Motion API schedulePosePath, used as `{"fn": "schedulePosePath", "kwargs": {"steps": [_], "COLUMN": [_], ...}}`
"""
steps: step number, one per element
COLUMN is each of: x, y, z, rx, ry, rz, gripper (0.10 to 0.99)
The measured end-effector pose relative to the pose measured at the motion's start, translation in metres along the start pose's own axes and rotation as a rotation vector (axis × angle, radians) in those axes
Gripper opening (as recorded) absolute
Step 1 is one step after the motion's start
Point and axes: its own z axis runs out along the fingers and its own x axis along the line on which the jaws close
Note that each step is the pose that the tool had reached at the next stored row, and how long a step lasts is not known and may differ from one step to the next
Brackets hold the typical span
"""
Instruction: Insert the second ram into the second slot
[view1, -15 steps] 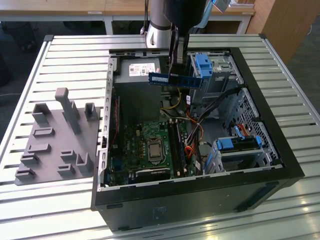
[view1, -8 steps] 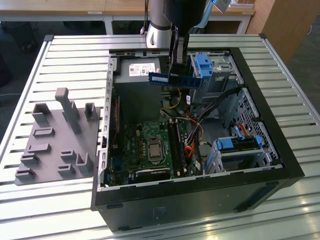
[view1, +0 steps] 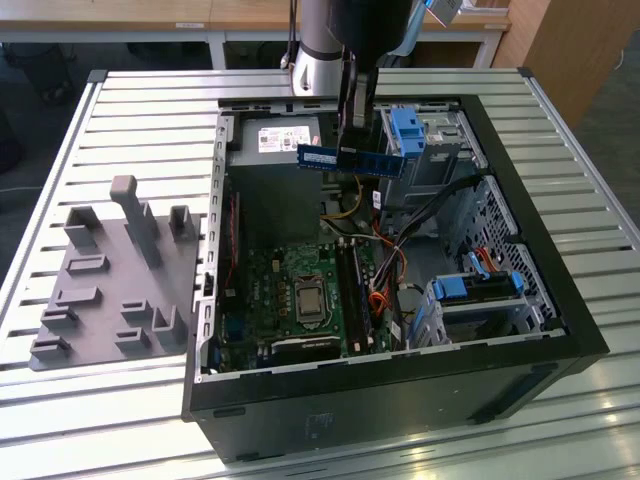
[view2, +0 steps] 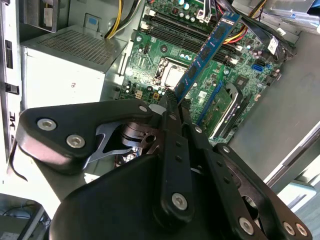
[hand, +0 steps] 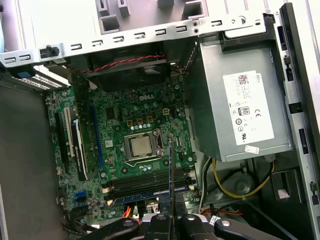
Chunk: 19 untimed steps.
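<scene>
Claw (view1: 356, 148) clamps the second ram (view1: 384, 163), hiding its middle, above the motherboard (view1: 285, 290).

probably lab: open pc case (view1: 400, 385) on slatted metal bench (view1: 150, 110), wooden desks (view1: 250, 12) behind

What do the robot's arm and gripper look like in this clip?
The arm has a silver-grey cylindrical segment and a black wrist section. The gripper is matte black: flat linkage bars joined by round silver bolts, narrowing toward the tip.

Arm (view1: 318, 45) cut off at top edge, second ram (view2: 205, 55) partly hidden between fingers (view2: 175, 145)
</scene>
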Motion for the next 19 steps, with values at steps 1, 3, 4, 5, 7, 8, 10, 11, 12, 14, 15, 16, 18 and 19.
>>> {"fn": "schedulePosePath", "kwargs": {"steps": [1, 3, 4, 5, 7, 8, 10, 11, 12, 14, 15, 16, 18, 19], "x": [0.0000, 0.0000, 0.0000, 0.0000, 0.0000, 0.0000, 0.0000, 0.0000, 0.0000, 0.0000, 0.0000, 0.0000, 0.0000, 0.0000], "y": [0.0000, 0.0000, 0.0000, 0.0000, 0.0000, 0.0000, 0.0000, 0.0000, 0.0000, 0.0000, 0.0000, 0.0000, 0.0000, 0.0000], "z": [0.0000, 0.0000, 0.0000, 0.0000, 0.0000, 0.0000, 0.0000, 0.0000, 0.0000, 0.0000, 0.0000, 0.0000, 0.0000, 0.0000], "rx": [0.000, 0.000, 0.000, 0.000, 0.000, 0.000, 0.000, 0.000, 0.000, 0.000, 0.000, 0.000, 0.000, 0.000], "ry": [0.0000, -0.0001, -0.0001, -0.0001, -0.0002, -0.0003, -0.0004, -0.0004, -0.0004, -0.0005, -0.0005, -0.0006, -0.0007, -0.0007], "rz": [0.001, 0.003, 0.004, 0.005, 0.007, 0.008, 0.010, 0.011, 0.012, 0.014, 0.015, 0.016, 0.018, 0.019], "gripper": [0.137, 0.137, 0.137, 0.137, 0.137, 0.137, 0.137, 0.137, 0.137, 0.137, 0.137, 0.137, 0.137, 0.137]}}
